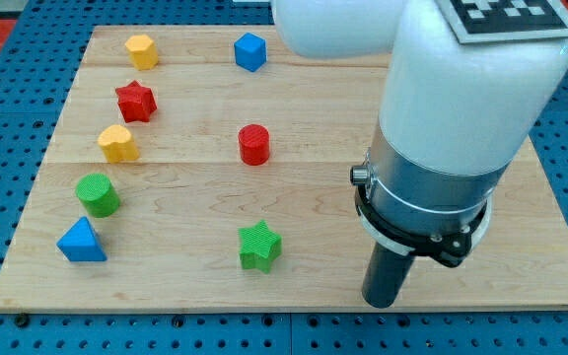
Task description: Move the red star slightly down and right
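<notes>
The red star (136, 101) lies near the upper left of the wooden board (304, 286). My tip (380, 302) is the lower end of the dark rod, touching the board near its bottom edge at the view's lower right. It is far from the red star, down and to the right of it. The nearest block to the tip is the green star (259, 246), to its left. Nothing hides the red star.
A yellow hexagon block (141, 50) and a blue block (250, 51) sit near the top. A yellow heart-like block (117, 143), a green cylinder (98, 194) and a blue triangle (81, 241) run down the left. A red cylinder (253, 144) stands mid-board. The white arm body (461, 108) fills the upper right.
</notes>
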{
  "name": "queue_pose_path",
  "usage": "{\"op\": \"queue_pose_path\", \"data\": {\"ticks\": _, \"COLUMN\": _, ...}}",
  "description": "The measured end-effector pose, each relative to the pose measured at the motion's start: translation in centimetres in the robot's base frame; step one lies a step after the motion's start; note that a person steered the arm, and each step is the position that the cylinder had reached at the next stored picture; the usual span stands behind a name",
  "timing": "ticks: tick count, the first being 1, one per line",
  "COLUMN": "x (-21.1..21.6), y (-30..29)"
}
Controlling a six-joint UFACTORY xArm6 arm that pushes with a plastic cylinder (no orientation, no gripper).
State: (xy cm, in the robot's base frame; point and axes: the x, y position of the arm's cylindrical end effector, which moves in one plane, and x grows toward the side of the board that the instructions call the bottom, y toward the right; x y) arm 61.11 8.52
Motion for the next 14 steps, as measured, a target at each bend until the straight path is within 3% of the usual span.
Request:
{"op": "queue_pose_path", "data": {"ticks": 3, "x": 0.4, "y": -0.9}}
{"op": "queue_pose_path", "data": {"ticks": 4, "x": -2.5, "y": -3.6}}
{"op": "queue_pose_path", "data": {"ticks": 5, "x": -9.4, "y": -2.6}}
{"op": "queue_pose_path", "data": {"ticks": 7, "x": -25.1, "y": -10.7}}
{"op": "queue_pose_path", "data": {"ticks": 8, "x": -27.1, "y": -20.4}}
{"op": "queue_pose_path", "data": {"ticks": 9, "x": -30.4, "y": -24.9}}
{"op": "queue_pose_path", "data": {"ticks": 10, "x": -31.7, "y": -30.1}}
{"op": "queue_pose_path", "data": {"ticks": 12, "x": -24.1, "y": -21.0}}
{"op": "queue_pose_path", "data": {"ticks": 13, "x": -27.2, "y": -26.0}}
{"op": "queue_pose_path", "data": {"ticks": 14, "x": -27.0, "y": -30.9}}
